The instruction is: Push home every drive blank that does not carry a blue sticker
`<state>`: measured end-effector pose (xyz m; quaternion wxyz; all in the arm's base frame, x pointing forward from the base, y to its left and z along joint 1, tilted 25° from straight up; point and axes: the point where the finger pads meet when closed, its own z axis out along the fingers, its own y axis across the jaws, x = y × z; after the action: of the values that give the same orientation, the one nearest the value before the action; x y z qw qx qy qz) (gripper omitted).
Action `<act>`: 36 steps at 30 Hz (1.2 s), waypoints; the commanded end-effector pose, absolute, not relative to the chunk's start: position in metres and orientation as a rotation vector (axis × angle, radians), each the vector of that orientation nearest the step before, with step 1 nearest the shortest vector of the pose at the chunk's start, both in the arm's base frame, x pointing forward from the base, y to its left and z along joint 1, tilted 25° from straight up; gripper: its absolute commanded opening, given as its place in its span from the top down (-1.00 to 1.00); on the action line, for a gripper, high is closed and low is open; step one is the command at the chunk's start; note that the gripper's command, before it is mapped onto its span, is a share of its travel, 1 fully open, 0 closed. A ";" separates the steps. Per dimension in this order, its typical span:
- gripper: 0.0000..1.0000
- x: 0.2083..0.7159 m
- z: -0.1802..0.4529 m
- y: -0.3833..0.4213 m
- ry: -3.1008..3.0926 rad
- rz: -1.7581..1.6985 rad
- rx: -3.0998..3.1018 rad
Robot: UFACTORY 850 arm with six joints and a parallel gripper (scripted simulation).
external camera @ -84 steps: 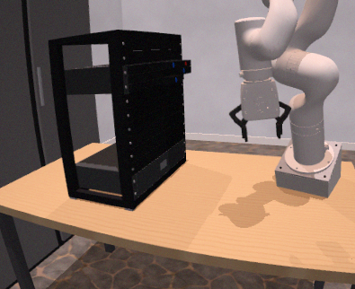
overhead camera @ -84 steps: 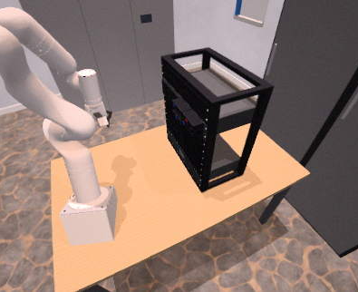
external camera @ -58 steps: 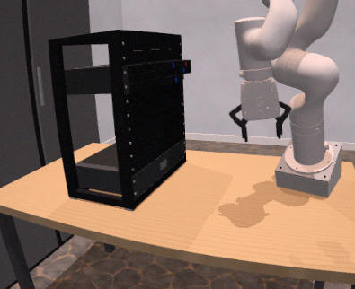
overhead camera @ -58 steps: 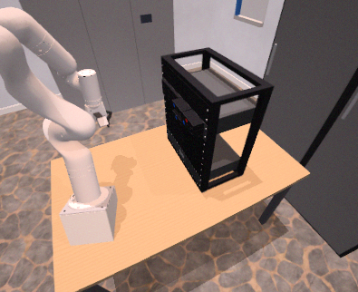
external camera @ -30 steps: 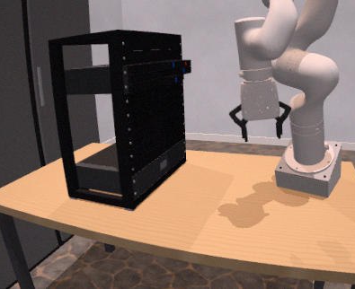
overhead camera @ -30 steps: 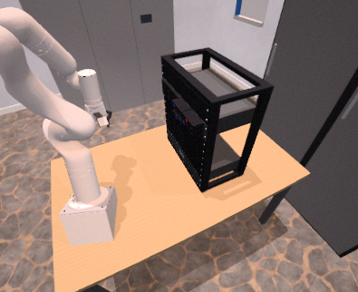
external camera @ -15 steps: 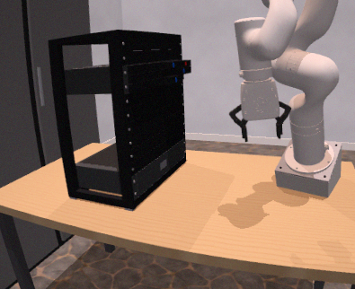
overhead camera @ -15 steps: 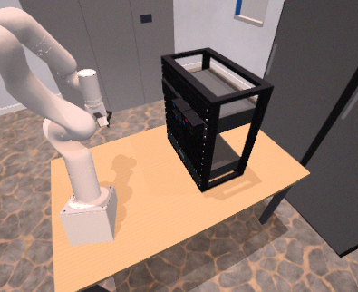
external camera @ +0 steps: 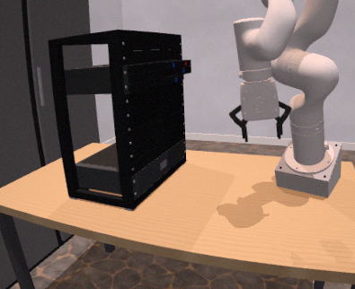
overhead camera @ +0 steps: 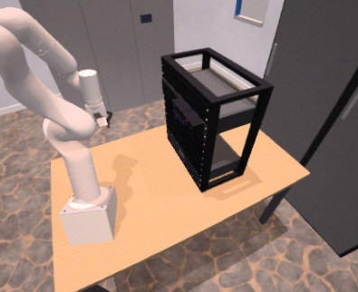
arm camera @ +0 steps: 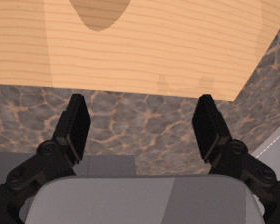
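Note:
The black rack [overhead camera: 213, 115] stands on the right part of the wooden table; it also shows at the left in the exterior view [external camera: 119, 121]. Some drive blanks [overhead camera: 184, 113] stand out of its upper front. On them I see a red sticker [external camera: 185, 65] and blue stickers [external camera: 173, 65] [external camera: 176, 80]; a fourth sticker is too small to tell. My gripper [external camera: 260, 132] is open and empty. It points down, well off the rack's front, close to the arm's base. The wrist view shows its two fingers over the table's edge and the floor.
The arm's base block [overhead camera: 90, 218] sits on the table's left front part. Dark cabinets [overhead camera: 329, 113] stand to the right of the table and behind it. The table edge [arm camera: 144, 90] lies right under the gripper.

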<state>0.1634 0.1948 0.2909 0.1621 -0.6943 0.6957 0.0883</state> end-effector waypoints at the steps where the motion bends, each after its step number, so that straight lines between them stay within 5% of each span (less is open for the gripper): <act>1: -1.00 0.164 0.291 0.195 1.995 0.256 -1.973; 36: -1.00 0.158 0.279 0.185 2.337 0.400 -1.693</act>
<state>0.1586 0.1853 0.2795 0.1183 -0.5897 0.7879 0.1320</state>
